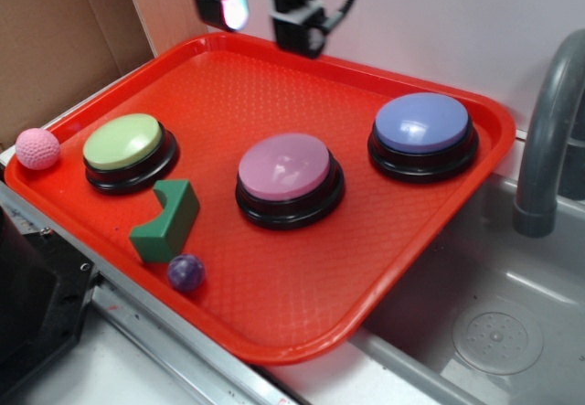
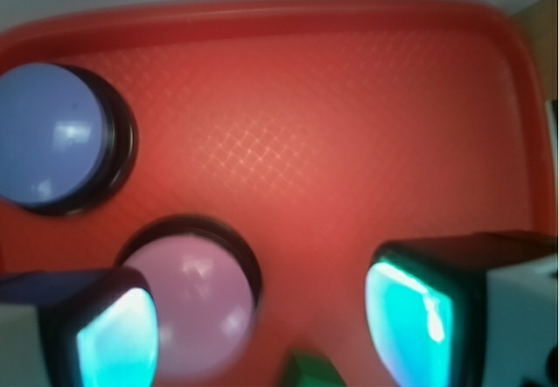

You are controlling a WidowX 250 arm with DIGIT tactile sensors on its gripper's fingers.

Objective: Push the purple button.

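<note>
The purple button (image 1: 422, 123), a bluish-purple dome on a black base, sits at the back right of the red tray (image 1: 274, 85). In the wrist view it lies at the upper left (image 2: 48, 134). My gripper (image 1: 265, 12) hangs high above the tray's back edge, left of the purple button and well apart from it. In the wrist view its two fingers with glowing cyan pads (image 2: 410, 317) stand wide apart, and the gripper (image 2: 262, 326) is open and empty. The pink-topped button (image 1: 285, 167) sits mid-tray and shows between the fingers (image 2: 196, 304).
A green-topped button (image 1: 123, 142) sits at the tray's left, with a green block (image 1: 166, 220) and a small dark purple ball (image 1: 186, 272) in front. A pink ball (image 1: 37, 148) lies at the tray's left corner. A grey sink (image 1: 494, 332) and faucet (image 1: 544, 131) are at the right.
</note>
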